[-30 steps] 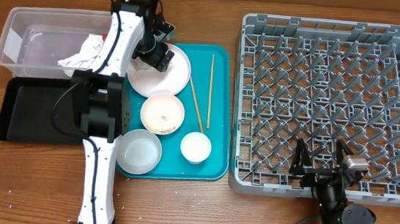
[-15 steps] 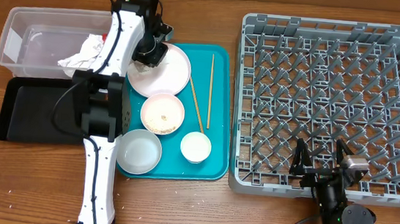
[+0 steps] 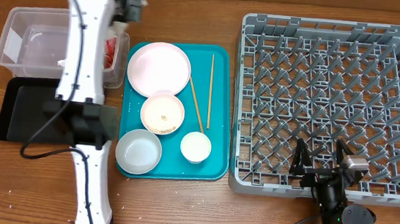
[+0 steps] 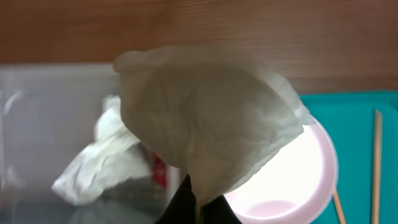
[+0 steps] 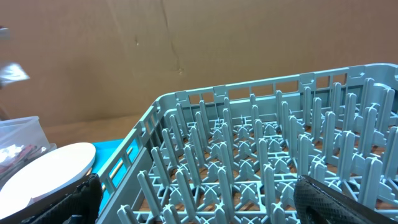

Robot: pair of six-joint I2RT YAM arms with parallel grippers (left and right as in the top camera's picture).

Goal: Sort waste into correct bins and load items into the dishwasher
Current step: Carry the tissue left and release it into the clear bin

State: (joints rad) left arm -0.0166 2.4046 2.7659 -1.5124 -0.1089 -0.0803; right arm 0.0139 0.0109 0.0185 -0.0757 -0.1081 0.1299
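Observation:
My left gripper (image 4: 196,200) is shut on a crumpled white paper napkin (image 4: 205,118) that hangs above the right end of the clear tub (image 3: 22,43). In the overhead view that gripper (image 3: 128,3) is at the tub's far right corner. Another white napkin (image 4: 99,162) and a red scrap (image 4: 158,171) lie in the tub. The pink plate (image 3: 159,69), pink bowl (image 3: 162,113), grey-green bowl (image 3: 139,152), white cup (image 3: 195,147) and two chopsticks (image 3: 197,106) rest on the teal tray (image 3: 213,168). My right gripper (image 3: 320,164) stands open at the front edge of the grey dish rack (image 3: 326,102).
The black tray (image 3: 23,110) lies in front of the clear tub, partly under my left arm. The right wrist view looks across the rack's upright pegs (image 5: 261,155) toward the plate (image 5: 43,171). A cardboard wall stands behind the table.
My left gripper shut on the napkin at the plate, lifted it and swung back and left over the clear tub. The right arm has not moved.

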